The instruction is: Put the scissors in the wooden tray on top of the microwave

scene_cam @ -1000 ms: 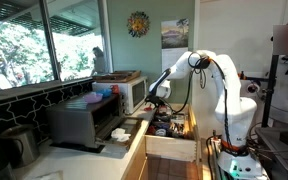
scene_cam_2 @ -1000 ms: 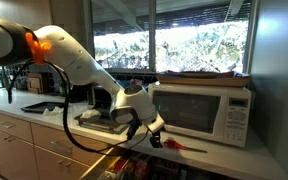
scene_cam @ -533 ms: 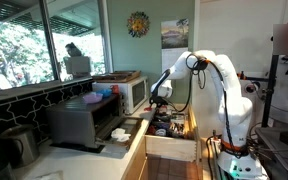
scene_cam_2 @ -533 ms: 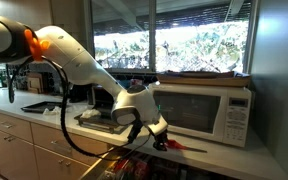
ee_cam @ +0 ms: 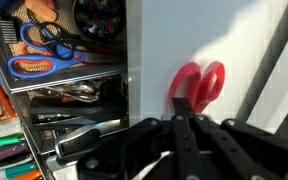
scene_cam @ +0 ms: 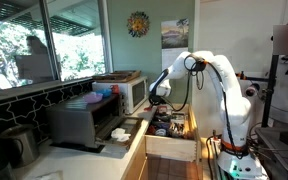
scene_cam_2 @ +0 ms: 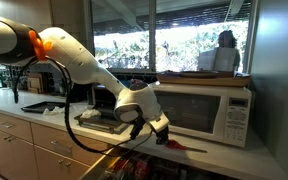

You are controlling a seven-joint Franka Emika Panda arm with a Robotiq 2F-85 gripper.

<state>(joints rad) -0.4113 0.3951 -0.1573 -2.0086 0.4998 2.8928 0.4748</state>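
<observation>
Red-handled scissors [ee_cam: 198,88] lie on the white counter in front of the microwave [scene_cam_2: 199,110]; in an exterior view the scissors [scene_cam_2: 187,146] show as a red streak by the gripper. My gripper [ee_cam: 183,120] reaches down to them, its fingers brought together at the red handles, with the blades pointing away along the counter. The gripper [scene_cam_2: 164,135] sits low at the microwave's front corner, and the gripper [scene_cam: 156,97] also shows from across the room. The reddish-brown wooden tray [scene_cam_2: 199,73] rests on top of the white microwave [scene_cam: 132,92].
Below the counter edge an open drawer [scene_cam: 169,125] holds utensils, pens and blue-and-orange scissors [ee_cam: 42,45]. A dark grey toaster oven [scene_cam: 84,120] with its door down stands beside the microwave. Windows run behind the counter; a person is outside.
The jaws have gone from open to shut at the scissors. The arm has barely shifted. The person outside the window has moved along.
</observation>
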